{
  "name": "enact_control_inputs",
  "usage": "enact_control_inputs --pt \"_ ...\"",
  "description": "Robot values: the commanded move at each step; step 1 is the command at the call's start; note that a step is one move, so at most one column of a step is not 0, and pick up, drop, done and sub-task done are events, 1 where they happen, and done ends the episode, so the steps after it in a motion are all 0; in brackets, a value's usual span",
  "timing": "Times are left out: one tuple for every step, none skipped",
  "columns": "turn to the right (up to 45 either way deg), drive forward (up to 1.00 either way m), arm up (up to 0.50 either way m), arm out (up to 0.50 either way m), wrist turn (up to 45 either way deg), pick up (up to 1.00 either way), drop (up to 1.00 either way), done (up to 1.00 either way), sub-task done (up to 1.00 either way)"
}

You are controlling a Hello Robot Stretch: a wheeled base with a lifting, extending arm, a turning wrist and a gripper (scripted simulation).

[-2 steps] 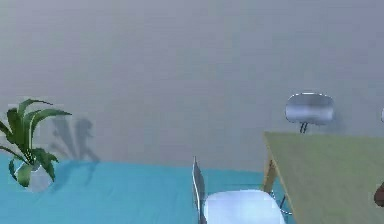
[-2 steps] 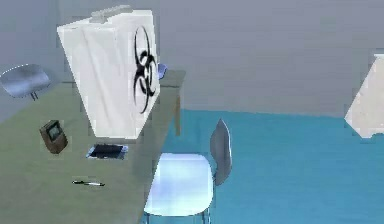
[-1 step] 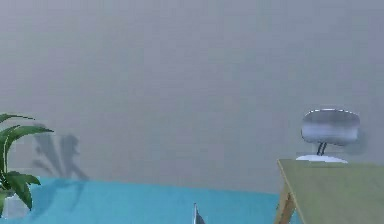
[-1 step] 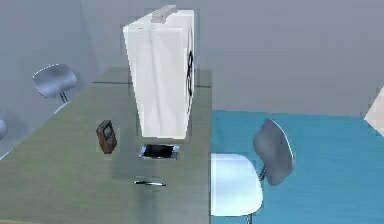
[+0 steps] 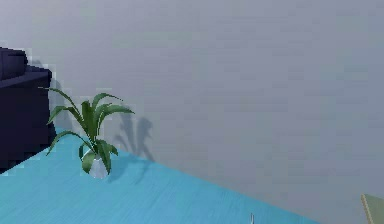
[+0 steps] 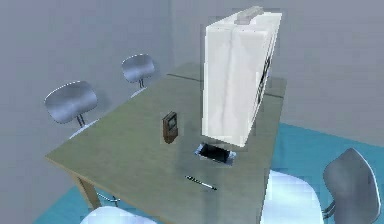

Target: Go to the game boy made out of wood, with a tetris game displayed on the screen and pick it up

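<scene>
A small brown upright block with a pale screen, shaped like the wooden game boy (image 6: 170, 127), stands on the olive-grey table (image 6: 110, 155) near its middle. It is just left of a tall white paper bag (image 6: 238, 75) that stands on the same table.
A dark flat thing (image 6: 212, 152) lies at the bag's foot and a pen (image 6: 201, 183) lies near the front edge. Grey chairs (image 6: 72, 102) (image 6: 141, 69) (image 6: 352, 186) ring the table. In the forward view a green plant (image 5: 92, 130) stands on turquoise floor (image 5: 120, 195) by a grey wall, beside dark furniture (image 5: 20, 105).
</scene>
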Motion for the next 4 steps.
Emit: enact_control_inputs --pt "0.0 0.00 0.50 0.00 0.0 0.00 0.00 0.00 0.00" --pt "0.0 0.00 0.34 0.00 0.0 0.00 0.00 0.00 0.00" --pt "0.0 0.00 0.00 0.48 0.0 0.00 0.00 0.00 0.00" --pt "0.0 0.00 0.00 0.00 45.0 0.00 0.00 0.00 0.00"
